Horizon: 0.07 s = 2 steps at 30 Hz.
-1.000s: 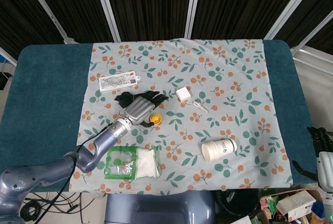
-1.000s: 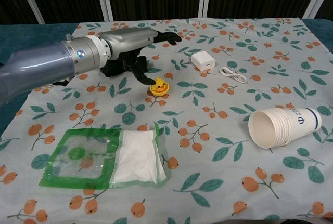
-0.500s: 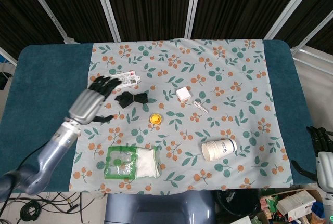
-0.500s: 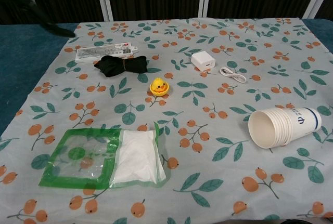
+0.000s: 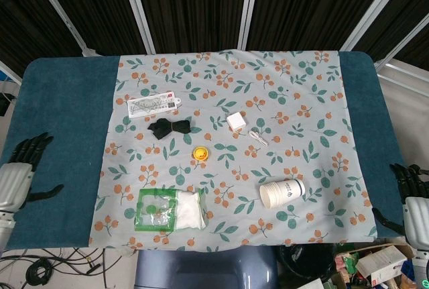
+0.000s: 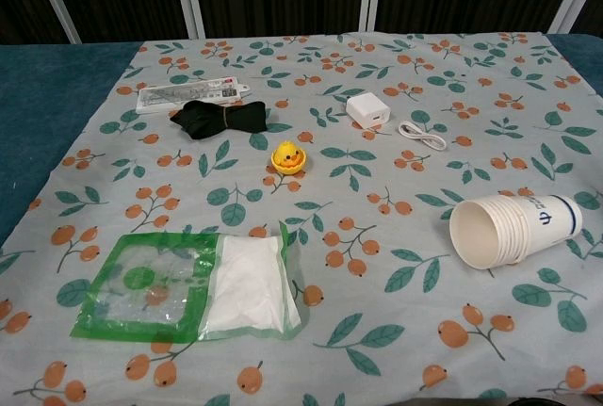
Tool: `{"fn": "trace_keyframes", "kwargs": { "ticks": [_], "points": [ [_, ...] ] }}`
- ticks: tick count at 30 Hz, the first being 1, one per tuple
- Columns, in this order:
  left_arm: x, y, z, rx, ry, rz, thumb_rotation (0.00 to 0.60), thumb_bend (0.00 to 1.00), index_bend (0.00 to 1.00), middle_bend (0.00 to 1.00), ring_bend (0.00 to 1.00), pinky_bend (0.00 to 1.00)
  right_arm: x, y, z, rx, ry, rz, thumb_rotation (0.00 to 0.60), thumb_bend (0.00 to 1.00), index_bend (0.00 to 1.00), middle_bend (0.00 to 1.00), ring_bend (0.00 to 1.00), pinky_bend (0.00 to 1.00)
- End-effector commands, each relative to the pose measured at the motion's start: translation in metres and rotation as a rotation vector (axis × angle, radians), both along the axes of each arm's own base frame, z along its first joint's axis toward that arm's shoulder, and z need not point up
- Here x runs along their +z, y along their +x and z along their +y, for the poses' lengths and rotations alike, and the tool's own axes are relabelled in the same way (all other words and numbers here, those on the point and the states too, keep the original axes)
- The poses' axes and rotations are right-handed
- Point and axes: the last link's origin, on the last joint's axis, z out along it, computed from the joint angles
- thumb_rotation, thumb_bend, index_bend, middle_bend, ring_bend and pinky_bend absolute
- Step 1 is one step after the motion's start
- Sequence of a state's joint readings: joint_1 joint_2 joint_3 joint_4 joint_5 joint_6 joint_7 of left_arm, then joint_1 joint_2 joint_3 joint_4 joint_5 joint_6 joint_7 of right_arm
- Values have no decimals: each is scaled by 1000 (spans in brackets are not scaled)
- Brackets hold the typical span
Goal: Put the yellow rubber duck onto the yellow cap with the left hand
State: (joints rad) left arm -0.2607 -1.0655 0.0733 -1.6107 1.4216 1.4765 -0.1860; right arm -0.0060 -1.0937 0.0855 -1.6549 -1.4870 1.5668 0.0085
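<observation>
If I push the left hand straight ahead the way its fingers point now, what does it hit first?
Probably nothing soon. The left hand sits above the table's left part with fingers aimed up and slightly right, over the bare teal tabletop. That line seems to pass left of the white packet, though depth is unclear.

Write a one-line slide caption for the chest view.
Duck sits on the yellow cap mid-cloth, between a black bundle and tipped cups.

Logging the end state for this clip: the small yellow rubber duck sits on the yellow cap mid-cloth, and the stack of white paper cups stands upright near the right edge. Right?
Not quite. The stack of white paper cups lies on its side, its open mouth facing left, as the chest view shows. The small yellow rubber duck does sit on the yellow cap mid-cloth.
</observation>
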Motion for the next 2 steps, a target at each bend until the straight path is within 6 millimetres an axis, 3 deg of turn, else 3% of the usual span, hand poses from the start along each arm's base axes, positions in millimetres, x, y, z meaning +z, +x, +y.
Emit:
{"fn": "trace_keyframes", "kwargs": {
  "ticks": [1,2],
  "points": [
    [18,-22,-14,23,40,6,600,151,52,4,0,0,0,0,0,3,0,-1,600,116,90,75,90,181],
    [21,-23,-14,19,52,4,600,150,51,4,0,0,0,0,0,3,1,2,600,115,90,75,90,181]
  ]
}}
